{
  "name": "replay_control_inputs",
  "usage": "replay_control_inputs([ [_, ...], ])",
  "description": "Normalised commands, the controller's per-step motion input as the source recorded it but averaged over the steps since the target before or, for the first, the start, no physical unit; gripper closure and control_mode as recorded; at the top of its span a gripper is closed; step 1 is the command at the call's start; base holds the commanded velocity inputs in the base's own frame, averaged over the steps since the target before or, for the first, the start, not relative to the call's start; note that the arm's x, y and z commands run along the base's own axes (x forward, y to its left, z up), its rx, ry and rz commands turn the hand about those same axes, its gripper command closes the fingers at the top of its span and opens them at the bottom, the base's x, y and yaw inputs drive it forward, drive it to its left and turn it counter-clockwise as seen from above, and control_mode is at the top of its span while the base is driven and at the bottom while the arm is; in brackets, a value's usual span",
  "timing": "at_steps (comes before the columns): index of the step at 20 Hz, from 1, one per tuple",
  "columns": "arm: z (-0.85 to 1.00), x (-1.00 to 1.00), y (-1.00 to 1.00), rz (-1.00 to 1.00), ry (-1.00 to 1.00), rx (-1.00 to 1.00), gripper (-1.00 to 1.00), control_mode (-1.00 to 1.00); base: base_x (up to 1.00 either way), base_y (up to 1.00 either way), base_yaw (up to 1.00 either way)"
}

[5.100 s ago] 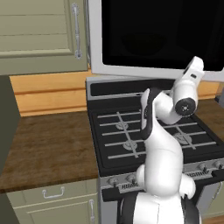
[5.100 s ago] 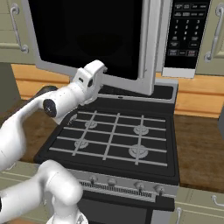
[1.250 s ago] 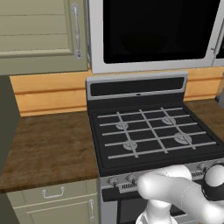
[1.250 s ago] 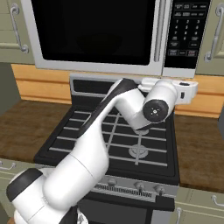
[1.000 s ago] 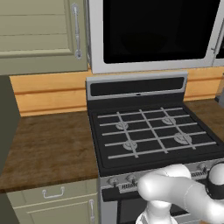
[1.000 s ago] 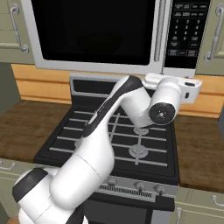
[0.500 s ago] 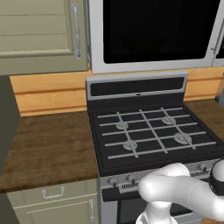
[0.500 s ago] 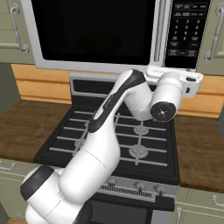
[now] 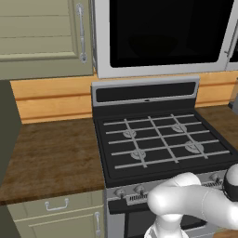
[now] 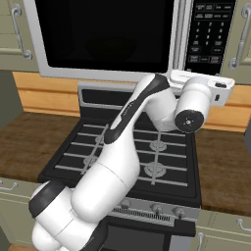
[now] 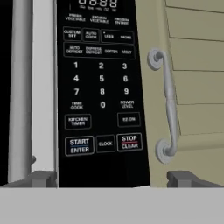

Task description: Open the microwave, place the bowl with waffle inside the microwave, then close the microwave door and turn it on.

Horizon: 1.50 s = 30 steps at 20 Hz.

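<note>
- Your gripper (image 11: 111,179) sits right in front of the microwave (image 10: 122,34) control panel (image 11: 100,87); hand view has the two finger tips at the bottom, one under the door's edge, the other under the cabinet next door.
- Fingers are spread wide, nothing between them.
- Panel straight ahead: number keys, START/ENTER button (image 11: 79,145) low left, STOP/CLEAR button (image 11: 129,141) low right, clock key between them.
- Left tip is lower-left of START/ENTER; can't tell if anything touches the panel.
- Microwave door (image 10: 103,37) looks shut, flush w/ the frame in both base views; its vertical bar handle (image 11: 19,87) runs down the left side of the hand view.
- Thru the dark glass you can just make out a faint rounded shape inside, center of the window; too dim to say it's the bowl w/ waffle.
- Right base view: arm reaches up and right over the gas stove (image 10: 127,152), hand at the panel's lower edge.
- Beige cabinet door (image 11: 192,87) w/ a silver handle (image 11: 168,105) is just right of the panel.
- Wood counter (image 9: 46,153) runs to the stove's left.
</note>
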Motion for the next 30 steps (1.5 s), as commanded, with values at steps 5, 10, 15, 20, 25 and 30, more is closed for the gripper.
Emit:
replay_control_inputs([
  [5, 0.00, 0.00, -0.14, 0.01, 0.00, 0.00, -1.00, -1.00, 0.00, 0.00, 0.00],
  [10, 0.00, 0.13, 0.00, 0.05, 0.00, 0.00, -1.00, -1.00, 0.00, 0.00, 0.00],
  [15, 0.00, 0.37, 0.00, 0.04, 0.00, 0.00, -1.00, -1.00, 0.00, 0.00, 0.00],
  [20, 0.00, 0.38, 0.00, 0.02, 0.00, 0.00, -1.00, -1.00, 0.00, 0.00, 0.00],
  [25, 0.00, 0.31, 0.00, 0.00, 0.00, 0.00, -1.00, -1.00, 0.00, 0.00, 0.00],
  [30, 0.00, 0.21, 0.00, 0.00, 0.00, 0.00, -1.00, -1.00, 0.00, 0.00, 0.00],
])
